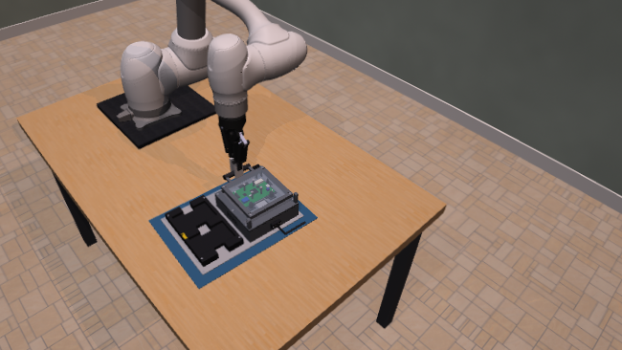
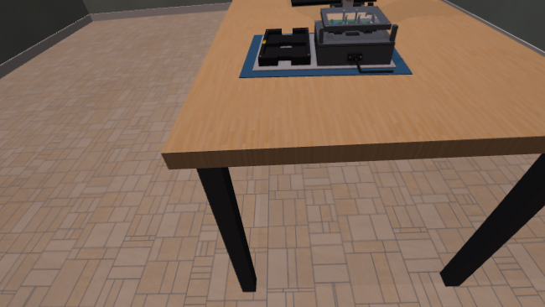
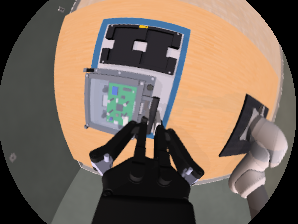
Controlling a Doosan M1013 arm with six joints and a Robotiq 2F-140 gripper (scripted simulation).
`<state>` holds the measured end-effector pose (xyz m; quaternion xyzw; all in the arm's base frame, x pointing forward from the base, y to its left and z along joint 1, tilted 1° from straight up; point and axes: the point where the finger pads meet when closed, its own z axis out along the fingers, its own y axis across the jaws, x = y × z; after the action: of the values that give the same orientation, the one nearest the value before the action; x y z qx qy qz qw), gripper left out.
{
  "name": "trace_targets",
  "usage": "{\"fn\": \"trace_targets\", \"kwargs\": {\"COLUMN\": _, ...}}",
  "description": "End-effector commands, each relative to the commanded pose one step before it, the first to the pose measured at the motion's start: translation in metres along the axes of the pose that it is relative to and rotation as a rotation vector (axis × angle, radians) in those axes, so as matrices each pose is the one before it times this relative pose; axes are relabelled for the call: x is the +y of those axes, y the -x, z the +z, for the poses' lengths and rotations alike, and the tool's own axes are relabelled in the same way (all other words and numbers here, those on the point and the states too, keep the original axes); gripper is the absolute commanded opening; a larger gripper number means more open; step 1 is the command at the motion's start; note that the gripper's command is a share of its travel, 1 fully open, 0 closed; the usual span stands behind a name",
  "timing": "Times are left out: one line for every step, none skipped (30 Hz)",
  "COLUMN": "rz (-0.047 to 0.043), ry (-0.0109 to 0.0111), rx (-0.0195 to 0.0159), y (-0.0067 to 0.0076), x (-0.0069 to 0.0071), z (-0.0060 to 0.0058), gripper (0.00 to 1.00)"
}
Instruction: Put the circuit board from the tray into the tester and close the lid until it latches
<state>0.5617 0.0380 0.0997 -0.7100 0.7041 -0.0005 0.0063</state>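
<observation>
Clamped on the lid's handle [image 1: 237, 168], the gripper [image 1: 236, 164] hangs straight down at the tester's far edge, the side toward the robot's base. From above I count one tester [image 1: 258, 201], one tray [image 1: 205, 230] just beside it, one grey plate and one blue mat [image 1: 201, 279] under both, all on one wooden table [image 1: 335, 191]. The circuit board [image 1: 254, 191] is in the tester, green and showing through the clear lid [image 1: 282, 187] that lies over it. The tray's two pockets hold no board. One dark hook post [image 1: 296, 197] stands at the tester's right corner, rising above the lid's edge.

From the low side view, the tray [image 2: 285, 46] sits left of the tester [image 2: 354, 50], and the lid [image 2: 356, 18] looks slightly raised over the tester's body, with a thin gap under its near edge. The one post [image 2: 394, 33] stands at the tester's right end, beside the lid. One black cable [image 2: 373, 70] runs from the tester's front. Two table legs show.

From the wrist, two fingers are pinched on the handle [image 3: 150, 111] at the tester's right edge; the board [image 3: 120, 106] lies to the left of them, and the tray [image 3: 143, 46] beyond the tester [image 3: 96, 96].
</observation>
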Motion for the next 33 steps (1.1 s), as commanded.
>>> {"fn": "trace_targets", "kwargs": {"rz": -0.00002, "ry": 0.00032, "rx": -0.00017, "y": 0.00001, "x": 0.00016, "z": 0.00017, "gripper": 0.0}}
{"fn": "trace_targets", "kwargs": {"rz": 0.0, "ry": 0.0, "rx": 0.0, "y": 0.0, "x": 0.0, "z": 0.0, "gripper": 0.0}}
{"fn": "trace_targets", "kwargs": {"rz": 0.0, "ry": 0.0, "rx": 0.0, "y": 0.0, "x": 0.0, "z": 0.0, "gripper": 0.0}}
{"fn": "trace_targets", "kwargs": {"rz": 0.0, "ry": 0.0, "rx": 0.0, "y": 0.0, "x": 0.0, "z": 0.0, "gripper": 0.0}}
{"fn": "trace_targets", "kwargs": {"rz": 0.0, "ry": 0.0, "rx": 0.0, "y": 0.0, "x": 0.0, "z": 0.0, "gripper": 0.0}}
{"fn": "trace_targets", "kwargs": {"rz": 0.0, "ry": 0.0, "rx": 0.0, "y": 0.0, "x": 0.0, "z": 0.0, "gripper": 0.0}}
{"fn": "trace_targets", "kwargs": {"rz": 0.0, "ry": 0.0, "rx": 0.0, "y": 0.0, "x": 0.0, "z": 0.00002, "gripper": 0.0}}
{"fn": "trace_targets", "kwargs": {"rz": 0.0, "ry": 0.0, "rx": 0.0, "y": 0.0, "x": 0.0, "z": 0.00009, "gripper": 0.0}}
{"fn": "trace_targets", "kwargs": {"rz": 0.0, "ry": 0.0, "rx": 0.0, "y": 0.0, "x": 0.0, "z": 0.0002, "gripper": 0.0}}
{"fn": "trace_targets", "kwargs": {"rz": 0.0, "ry": 0.0, "rx": 0.0, "y": 0.0, "x": 0.0, "z": 0.00032, "gripper": 0.0}}
{"fn": "trace_targets", "kwargs": {"rz": 0.0, "ry": 0.0, "rx": 0.0, "y": 0.0, "x": 0.0, "z": 0.00041, "gripper": 0.0}}
{"fn": "trace_targets", "kwargs": {"rz": 0.0, "ry": 0.0, "rx": 0.0, "y": 0.0, "x": 0.0, "z": 0.00046, "gripper": 0.0}}
{"fn": "trace_targets", "kwargs": {"rz": 0.0, "ry": 0.0, "rx": 0.0, "y": 0.0, "x": 0.0, "z": 0.00046, "gripper": 0.0}}
{"fn": "trace_targets", "kwargs": {"rz": 0.0, "ry": 0.0, "rx": 0.0, "y": 0.0, "x": 0.0, "z": 0.00041, "gripper": 0.0}}
{"fn": "trace_targets", "kwargs": {"rz": 0.0, "ry": 0.0, "rx": 0.0, "y": 0.0, "x": 0.0, "z": 0.00032, "gripper": 0.0}}
{"fn": "trace_targets", "kwargs": {"rz": 0.0, "ry": 0.0, "rx": 0.0, "y": 0.0, "x": 0.0, "z": 0.0002, "gripper": 0.0}}
{"fn": "trace_targets", "kwargs": {"rz": 0.0, "ry": 0.0, "rx": 0.0, "y": 0.0, "x": 0.0, "z": 0.00009, "gripper": 0.0}}
{"fn": "trace_targets", "kwargs": {"rz": 0.0, "ry": 0.0, "rx": 0.0, "y": 0.0, "x": 0.0, "z": 0.00002, "gripper": 0.0}}
{"fn": "trace_targets", "kwargs": {"rz": 0.0, "ry": 0.0, "rx": 0.0, "y": 0.0, "x": 0.0, "z": 0.0, "gripper": 0.0}}
{"fn": "trace_targets", "kwargs": {"rz": 0.0, "ry": 0.0, "rx": 0.0, "y": 0.0, "x": 0.0, "z": 0.0, "gripper": 0.0}}
{"fn": "trace_targets", "kwargs": {"rz": 0.0, "ry": 0.0, "rx": 0.0, "y": 0.0, "x": 0.0, "z": 0.0, "gripper": 0.0}}
{"fn": "trace_targets", "kwargs": {"rz": 0.0, "ry": 0.0, "rx": 0.0, "y": 0.0, "x": 0.0, "z": 0.0, "gripper": 0.0}}
{"fn": "trace_targets", "kwargs": {"rz": 0.0, "ry": 0.0, "rx": 0.0, "y": 0.0, "x": 0.0, "z": 0.0, "gripper": 0.0}}
{"fn": "trace_targets", "kwargs": {"rz": 0.0, "ry": 0.0, "rx": 0.0, "y": 0.0, "x": 0.0, "z": 0.0, "gripper": 0.0}}
{"fn": "trace_targets", "kwargs": {"rz": 0.0, "ry": 0.0, "rx": 0.0, "y": 0.0, "x": 0.0, "z": 0.0, "gripper": 0.0}}
{"fn": "trace_targets", "kwargs": {"rz": 0.0, "ry": 0.0, "rx": 0.0, "y": 0.0, "x": 0.0, "z": 0.0, "gripper": 0.0}}
{"fn": "trace_targets", "kwargs": {"rz": 0.0, "ry": 0.0, "rx": 0.0, "y": 0.0, "x": 0.0, "z": 0.0, "gripper": 0.0}}
{"fn": "trace_targets", "kwargs": {"rz": 0.0, "ry": 0.0, "rx": 0.0, "y": 0.0, "x": 0.0, "z": 0.0, "gripper": 0.0}}
{"fn": "trace_targets", "kwargs": {"rz": 0.0, "ry": 0.0, "rx": 0.0, "y": 0.0, "x": 0.0, "z": 0.0, "gripper": 0.0}}
{"fn": "trace_targets", "kwargs": {"rz": 0.0, "ry": 0.0, "rx": 0.0, "y": 0.0, "x": 0.0, "z": 0.0, "gripper": 0.0}}
{"fn": "trace_targets", "kwargs": {"rz": 0.0, "ry": 0.0, "rx": 0.0, "y": 0.0, "x": 0.0, "z": 0.0, "gripper": 0.0}}
{"fn": "trace_targets", "kwargs": {"rz": 0.0, "ry": 0.0, "rx": 0.0, "y": 0.0, "x": 0.0, "z": 0.0, "gripper": 0.0}}
{"fn": "trace_targets", "kwargs": {"rz": 0.0, "ry": 0.0, "rx": 0.0, "y": 0.0, "x": 0.0, "z": 0.0, "gripper": 0.3}}
